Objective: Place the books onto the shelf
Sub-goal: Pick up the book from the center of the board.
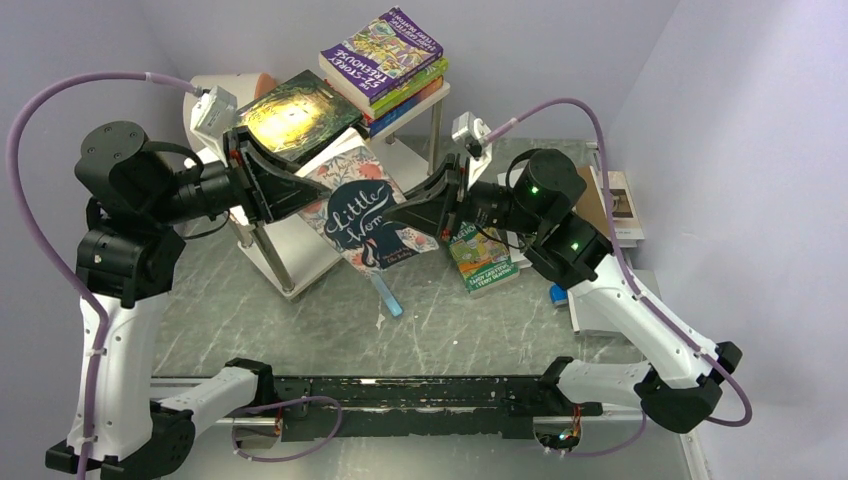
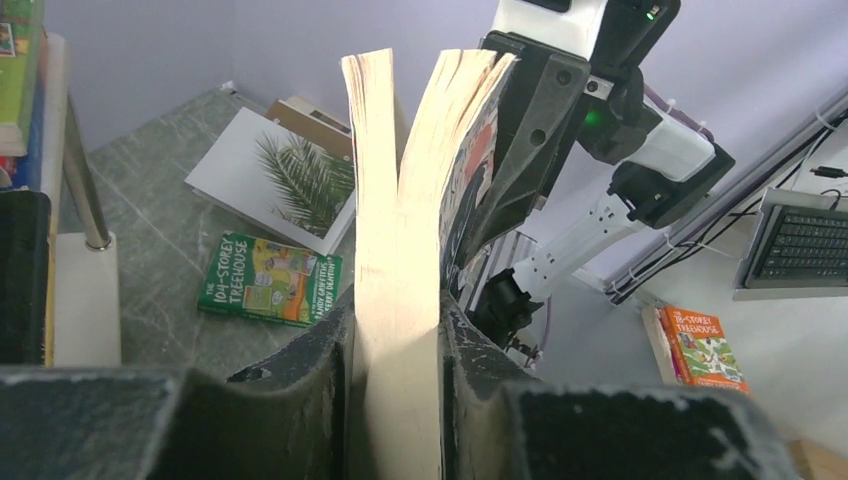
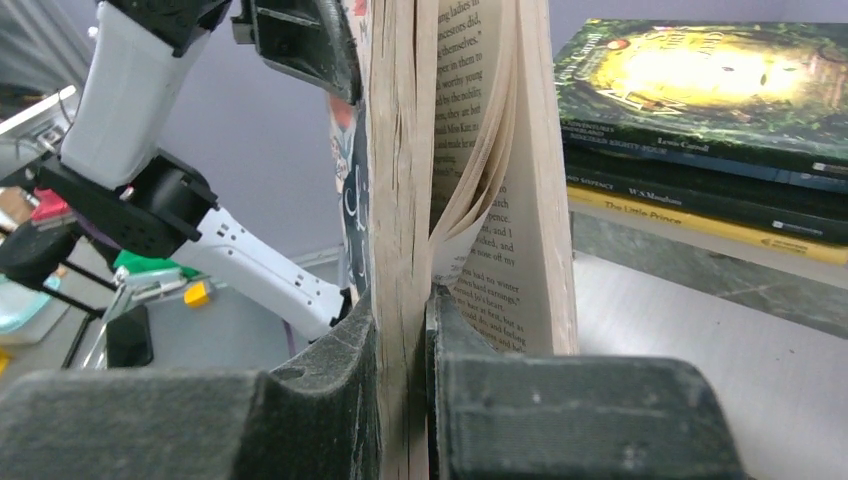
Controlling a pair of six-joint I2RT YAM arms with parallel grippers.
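Handover: my left hand is pinching the Little Women book; right hand is pinching some pages; book is hanging beside the shelf; pages are splaying, so I am wanting one square grip first.

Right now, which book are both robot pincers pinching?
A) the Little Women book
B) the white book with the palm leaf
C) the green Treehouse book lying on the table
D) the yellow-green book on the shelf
A: the left pincer and the right pincer are each clamped on the page edges of the Little Women book, one at each end.
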